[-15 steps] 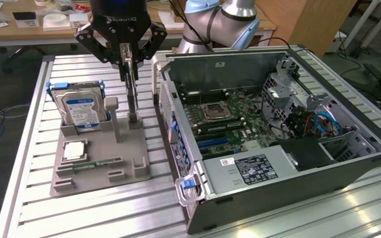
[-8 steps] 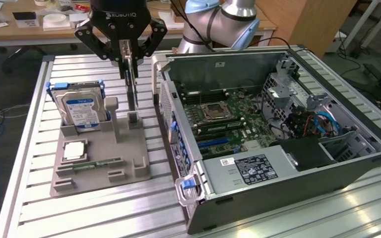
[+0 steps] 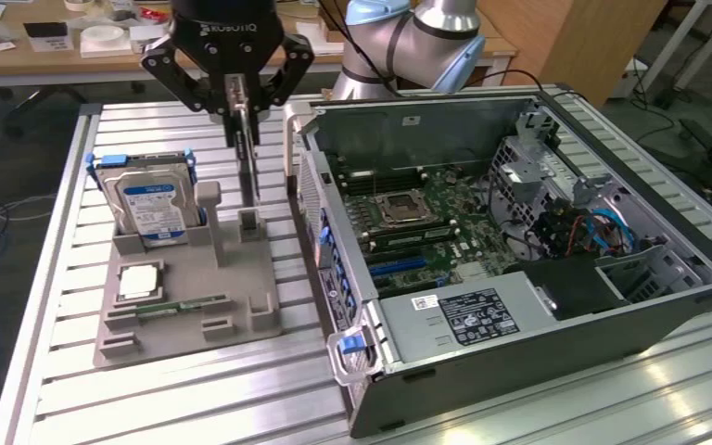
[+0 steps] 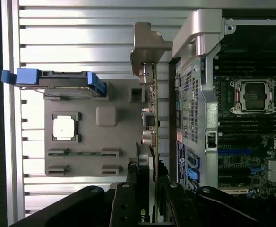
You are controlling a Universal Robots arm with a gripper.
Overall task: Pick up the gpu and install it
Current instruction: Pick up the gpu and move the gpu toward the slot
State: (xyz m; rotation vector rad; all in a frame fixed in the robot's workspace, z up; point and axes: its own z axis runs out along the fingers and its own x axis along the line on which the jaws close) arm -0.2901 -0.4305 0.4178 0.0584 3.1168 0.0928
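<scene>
Exterior view shows us the hand (image 3: pixel 244 109) pinched tight on the top edge of the gpu (image 3: pixel 248 167), which stands up straight over the gray holder (image 3: pixel 201 273) on the desk (image 3: pixel 66 389), just beside the open computer (image 3: pixel 554 306). We think the pick-up step is in hand, and we cannot tell if the gpu is free of its holder. We think installing it calls for keeping it straight and lining its bottom edge up with a slot (image 3: pixel 396 267) on the board (image 3: pixel 455 232) inside.

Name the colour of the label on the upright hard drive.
The label on the hard drive is blue and white, seen best in the exterior view.
</scene>
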